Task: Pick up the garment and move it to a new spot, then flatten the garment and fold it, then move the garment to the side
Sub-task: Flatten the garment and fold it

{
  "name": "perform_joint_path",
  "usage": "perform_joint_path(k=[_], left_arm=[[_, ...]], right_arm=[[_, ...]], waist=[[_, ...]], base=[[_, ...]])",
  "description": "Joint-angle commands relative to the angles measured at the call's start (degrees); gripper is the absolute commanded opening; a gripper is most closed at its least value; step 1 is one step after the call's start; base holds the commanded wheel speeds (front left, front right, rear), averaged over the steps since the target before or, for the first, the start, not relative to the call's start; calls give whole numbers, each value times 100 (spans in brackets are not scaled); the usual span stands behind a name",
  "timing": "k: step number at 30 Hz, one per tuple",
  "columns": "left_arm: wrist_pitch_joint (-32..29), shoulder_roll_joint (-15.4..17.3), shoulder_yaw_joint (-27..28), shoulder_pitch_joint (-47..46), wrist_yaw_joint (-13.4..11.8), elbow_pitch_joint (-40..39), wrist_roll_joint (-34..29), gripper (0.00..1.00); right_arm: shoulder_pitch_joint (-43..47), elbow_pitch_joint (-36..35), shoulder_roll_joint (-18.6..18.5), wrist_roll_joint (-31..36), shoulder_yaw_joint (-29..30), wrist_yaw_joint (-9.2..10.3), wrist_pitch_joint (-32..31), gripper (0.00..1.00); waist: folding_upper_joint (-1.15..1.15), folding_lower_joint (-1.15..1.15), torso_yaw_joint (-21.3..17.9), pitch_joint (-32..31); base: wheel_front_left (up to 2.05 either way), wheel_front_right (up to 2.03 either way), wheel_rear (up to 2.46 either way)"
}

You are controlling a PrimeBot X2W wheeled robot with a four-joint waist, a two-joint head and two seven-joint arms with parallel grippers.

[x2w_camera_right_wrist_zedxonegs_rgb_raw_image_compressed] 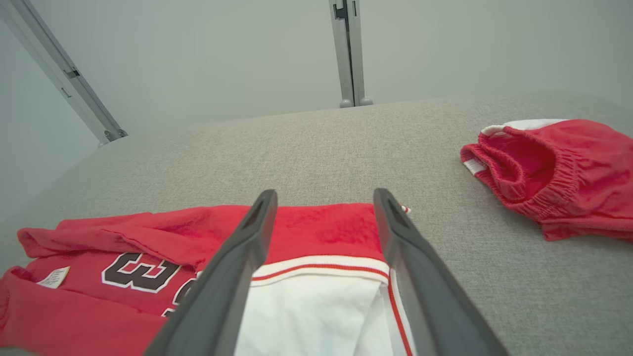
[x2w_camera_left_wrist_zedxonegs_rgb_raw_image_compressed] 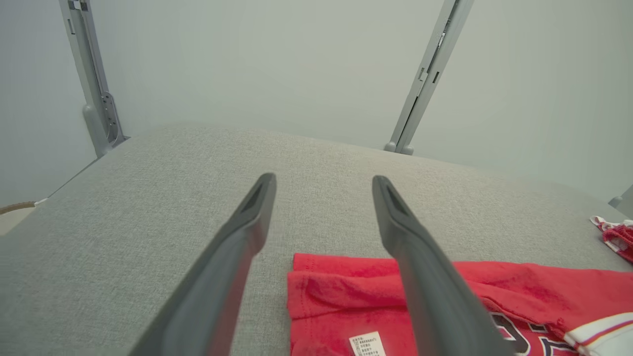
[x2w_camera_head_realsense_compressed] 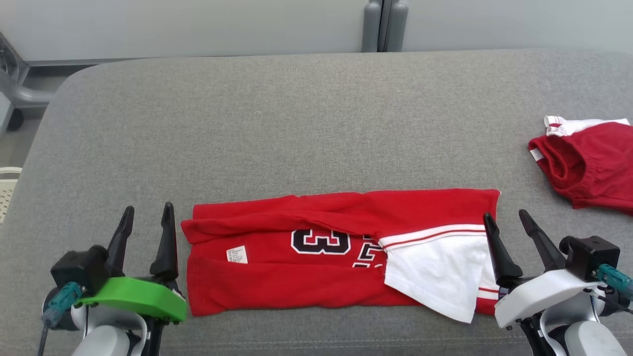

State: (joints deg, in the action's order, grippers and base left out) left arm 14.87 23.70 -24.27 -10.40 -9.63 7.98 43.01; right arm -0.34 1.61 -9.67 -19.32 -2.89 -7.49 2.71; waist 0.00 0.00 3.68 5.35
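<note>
The garment (x2w_camera_head_realsense_compressed: 316, 262) is a red jersey with black-and-white numerals, a white panel and a small white label, lying folded into a long band near the front edge of the grey table (x2w_camera_head_realsense_compressed: 296, 123). My left gripper (x2w_camera_head_realsense_compressed: 146, 215) stands open just off its left end, nothing between the fingers. My right gripper (x2w_camera_head_realsense_compressed: 507, 216) is open over the garment's right end. The left wrist view has the garment (x2w_camera_left_wrist_zedxonegs_rgb_raw_image_compressed: 356, 301) under and right of my left gripper (x2w_camera_left_wrist_zedxonegs_rgb_raw_image_compressed: 324, 179). In the right wrist view my right gripper (x2w_camera_right_wrist_zedxonegs_rgb_raw_image_compressed: 325, 193) hangs above the white panel of the garment (x2w_camera_right_wrist_zedxonegs_rgb_raw_image_compressed: 316, 232).
A second red piece with an elastic waistband and white trim (x2w_camera_head_realsense_compressed: 588, 160) lies at the table's right edge, also in the right wrist view (x2w_camera_right_wrist_zedxonegs_rgb_raw_image_compressed: 554, 170). Grey frame posts (x2w_camera_head_realsense_compressed: 384, 24) stand behind the table. A wall lies beyond.
</note>
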Motion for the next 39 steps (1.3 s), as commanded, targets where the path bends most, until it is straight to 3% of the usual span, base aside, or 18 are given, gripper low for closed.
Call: perform_joint_path(k=[1,9,20,34,39], left_arm=[[25,-40,54,166,75,118,-143,100],[28,-223,213,393,297,365,-654,100],[28,-371,250,151,452,424,-760,100],[9,-558,126,-391,670,667,-833,100],[19,-616,127,-551,740,751,-894,100]], right_arm=[[31,37,11,60,-19,1,46,100],[94,209,-7,118,28,1,60,100],[-48,423,-65,62,186,1,-126,100],[-670,1770,-419,-103,322,1,-205,100],[-865,2097,-461,-243,122,0,-317,100]], waist=[[0,0,7,-108],[0,0,40,-214],[0,0,270,24],[0,0,630,940],[0,0,709,1153]], base=[[0,0,0],[0,0,0],[0,0,0],[0,0,0],[0,0,0]])
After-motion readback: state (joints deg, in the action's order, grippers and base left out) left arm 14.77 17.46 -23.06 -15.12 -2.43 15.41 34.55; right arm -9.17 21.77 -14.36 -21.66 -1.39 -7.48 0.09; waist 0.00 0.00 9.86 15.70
